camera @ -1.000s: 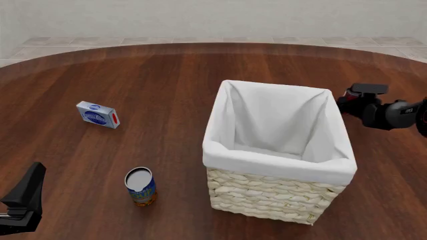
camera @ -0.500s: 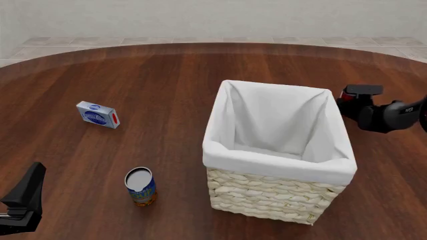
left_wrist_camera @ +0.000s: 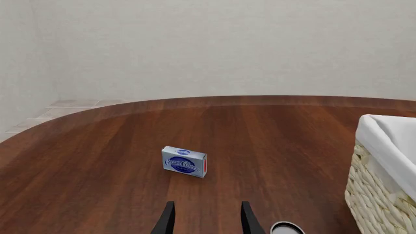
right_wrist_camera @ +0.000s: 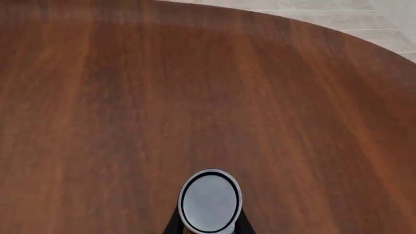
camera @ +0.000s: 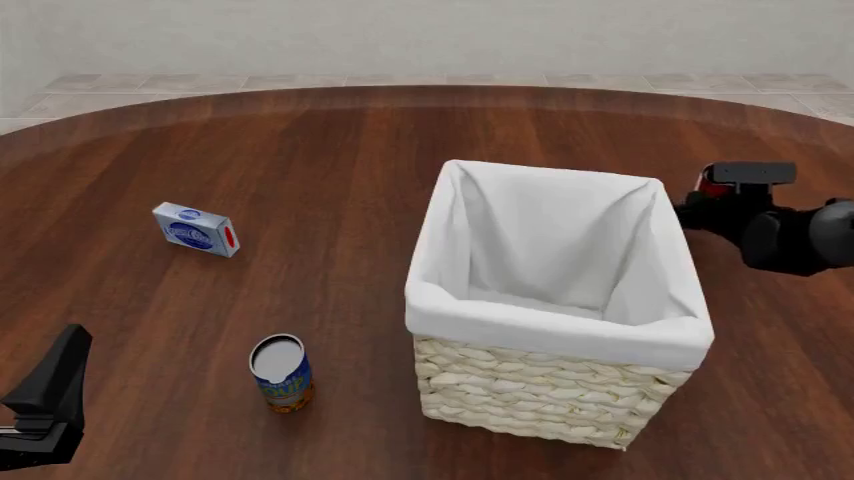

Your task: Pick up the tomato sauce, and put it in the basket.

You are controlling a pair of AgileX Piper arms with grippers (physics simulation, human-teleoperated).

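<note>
The tomato sauce (right_wrist_camera: 209, 200) shows in the right wrist view as a silvery-grey round top between my right gripper's (right_wrist_camera: 208, 225) dark fingers, which are closed on its sides. In the front view only a bit of its red label (camera: 711, 188) shows at my right gripper (camera: 697, 205), just right of the basket's far right corner. The basket (camera: 554, 318) is large, pale wicker with white lining, and stands right of centre; its side also shows in the left wrist view (left_wrist_camera: 383, 190). My left gripper (camera: 47, 400) is open and empty at the near left edge.
A blue-and-orange labelled can (camera: 282, 373) stands left of the basket near the front; its top edge shows in the left wrist view (left_wrist_camera: 286, 228). A small blue-and-white box (camera: 196, 229) lies further back on the left, also in the left wrist view (left_wrist_camera: 184, 162).
My right gripper with the can has shifted a little to the right, away from the basket's corner. The left arm, basket, other can and box have not moved.
</note>
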